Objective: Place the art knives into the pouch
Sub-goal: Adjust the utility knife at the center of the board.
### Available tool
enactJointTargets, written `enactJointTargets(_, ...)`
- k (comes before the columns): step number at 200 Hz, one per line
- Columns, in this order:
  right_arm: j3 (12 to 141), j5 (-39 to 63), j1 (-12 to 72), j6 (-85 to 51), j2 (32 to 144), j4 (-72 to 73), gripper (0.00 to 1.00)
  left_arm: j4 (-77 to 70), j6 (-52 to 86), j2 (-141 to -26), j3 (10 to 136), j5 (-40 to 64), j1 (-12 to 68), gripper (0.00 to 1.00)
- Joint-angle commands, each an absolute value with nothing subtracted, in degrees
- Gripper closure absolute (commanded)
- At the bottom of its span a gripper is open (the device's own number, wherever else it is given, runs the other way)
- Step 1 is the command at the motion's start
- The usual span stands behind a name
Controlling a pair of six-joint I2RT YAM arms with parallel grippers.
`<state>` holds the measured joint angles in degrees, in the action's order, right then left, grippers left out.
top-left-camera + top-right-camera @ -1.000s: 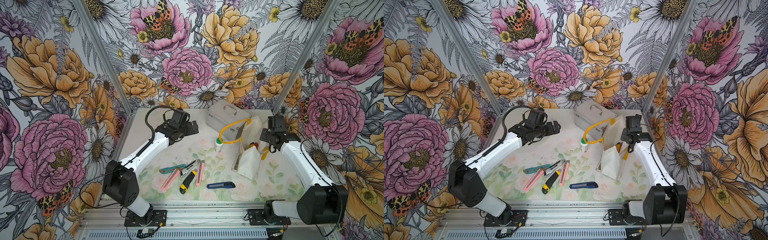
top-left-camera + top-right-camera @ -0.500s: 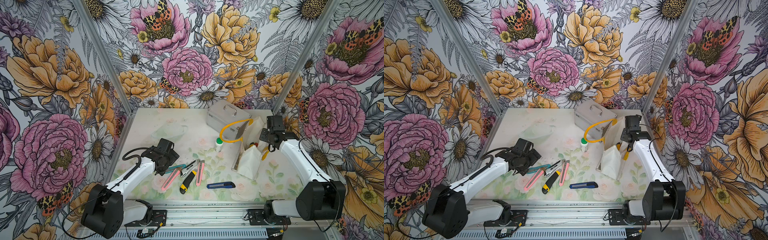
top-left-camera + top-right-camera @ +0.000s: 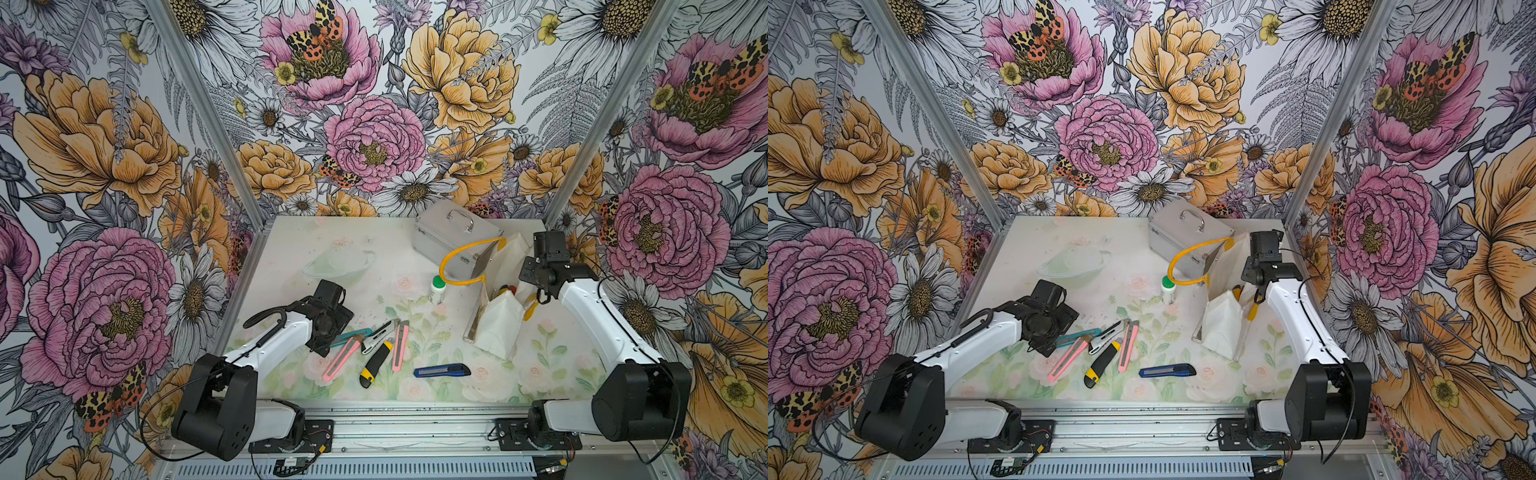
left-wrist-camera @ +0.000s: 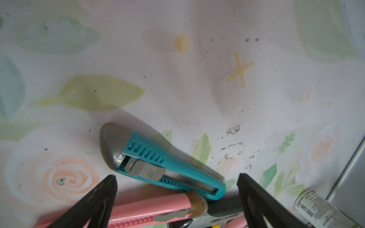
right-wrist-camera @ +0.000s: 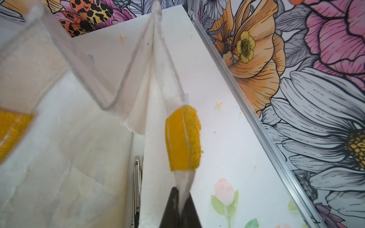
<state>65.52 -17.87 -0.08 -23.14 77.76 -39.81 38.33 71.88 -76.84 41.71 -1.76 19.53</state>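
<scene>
Several art knives lie in a cluster at the front middle of the table. Among them are a teal one (image 3: pixel 353 334) (image 4: pixel 158 163), a pink one (image 3: pixel 343 357) (image 4: pixel 150 209), a yellow-black one (image 3: pixel 376 361) and a blue one (image 3: pixel 442 370) lying apart. My left gripper (image 3: pixel 323 343) (image 4: pixel 176 175) is open, low over the teal and pink knives, and both lie between its fingers. The pouch (image 3: pixel 498 320) (image 3: pixel 1219 324) (image 5: pixel 69 158), white with yellow handles, stands at the right. My right gripper (image 3: pixel 536 291) (image 5: pixel 180 195) is shut on its rim by a yellow handle (image 5: pixel 182 138). A knife (image 5: pixel 136 187) shows inside.
A silver metal case (image 3: pixel 453 237) stands behind the pouch. A small white bottle with a green cap (image 3: pixel 437 289) is just left of it. A clear shallow bowl (image 3: pixel 338 266) sits at mid-left. The right wall's metal rail (image 5: pixel 256 128) runs close beside the pouch.
My left arm has swung from the back of the table forward and down to the knife cluster, staying open. The right gripper has kept its hold on the pouch.
</scene>
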Motion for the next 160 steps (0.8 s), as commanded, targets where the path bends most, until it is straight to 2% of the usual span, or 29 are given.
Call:
enactJointTargets(1,65.7,-20.0,-0.4,-24.0,76.9,-38.7,1.00,36.3,71.4,-79.5,42.1,-0.4,18.3,0.03)
enactJointTargets(43,65.8,-20.5,-0.4,-23.4,76.6,-38.8,1.00,33.5,68.7,-84.8,45.6,-2.6,18.1,0.05)
enactJointTargets(95,65.8,-21.2,-0.5,-23.6,76.1,-38.8,1.00,32.4,59.2,-98.7,59.4,-3.4,19.5,0.11)
enactJointTargets(139,65.5,-22.1,-0.7,-23.0,74.8,-38.9,1.00,33.1,50.7,-109.1,68.4,-1.5,21.8,0.31)
enactJointTargets(160,65.4,-22.2,-0.7,-23.0,74.3,-38.9,1.00,35.5,47.5,-110.7,70.4,-3.2,23.2,0.33)
